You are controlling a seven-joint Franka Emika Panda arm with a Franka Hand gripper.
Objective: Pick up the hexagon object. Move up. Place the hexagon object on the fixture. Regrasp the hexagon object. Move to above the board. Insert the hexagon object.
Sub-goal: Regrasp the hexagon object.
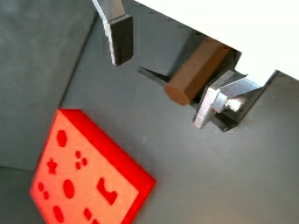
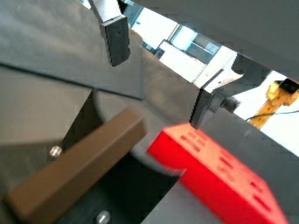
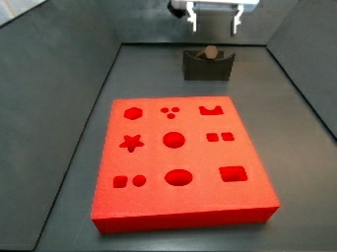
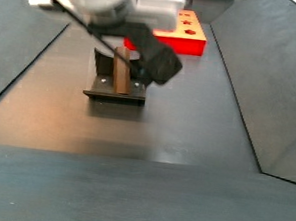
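Closest to my wrist cameras, the gripper (image 1: 163,70) has its two silver plates spread wide apart with nothing clamped between them; one dark-padded finger (image 1: 118,39) and its partner (image 1: 219,105) stand on either side of the hexagon object (image 1: 195,73) without touching it. I read that peg as a slim, dark-brown rod with flat faceted sides, its end face a shade lighter; in a wrist view (image 2: 82,175) it fills the foreground as a long brown bar lying at a slant. It sits in the notch of the fixture (image 3: 207,66), a small dark grey block near the far wall, with the peg's tip (image 3: 207,52) poking up out of the top. In a side view the gripper (image 3: 215,20) hangs above the fixture, apart from it. From the opposite side view I see the fixture (image 4: 115,91) on the dark floor with the arm's black housing over it, partly hiding the peg (image 4: 125,70). Farther out lies the board (image 3: 179,157), a thick bright red slab with shaped cutouts in three rows, well apart from the fixture, its corner also showing in both wrist views (image 1: 87,171).
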